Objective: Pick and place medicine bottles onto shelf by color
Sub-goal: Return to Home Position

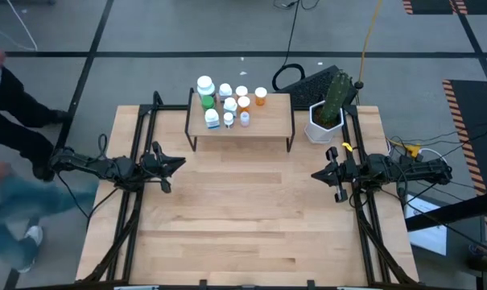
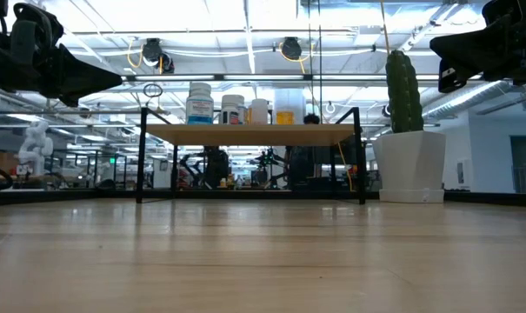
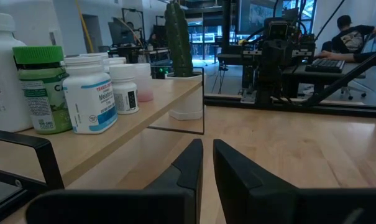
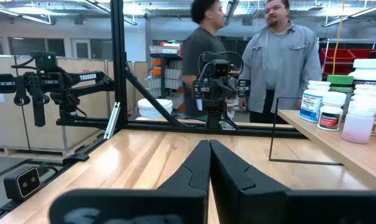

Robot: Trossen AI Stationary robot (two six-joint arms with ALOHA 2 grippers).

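Note:
Several medicine bottles (image 1: 229, 101) stand upright on the shelf (image 1: 275, 122), a low light-wood board on thin black legs at the table's far middle. They have white, green and orange bodies; they also show in the left wrist view (image 3: 90, 93), the right wrist view (image 4: 332, 107) and the low view (image 2: 232, 106). My left gripper (image 1: 179, 161) hovers at the table's left, in front of the shelf's left end, shut and empty (image 3: 207, 155). My right gripper (image 1: 316, 173) hovers at the table's right, shut and empty (image 4: 209, 155).
A white hexagonal pot with a cactus (image 1: 327, 113) stands to the right of the shelf. A dark chair stands beyond the table's far edge. A person (image 1: 10, 121) moves at the table's left; two people (image 4: 250, 56) stand beyond it.

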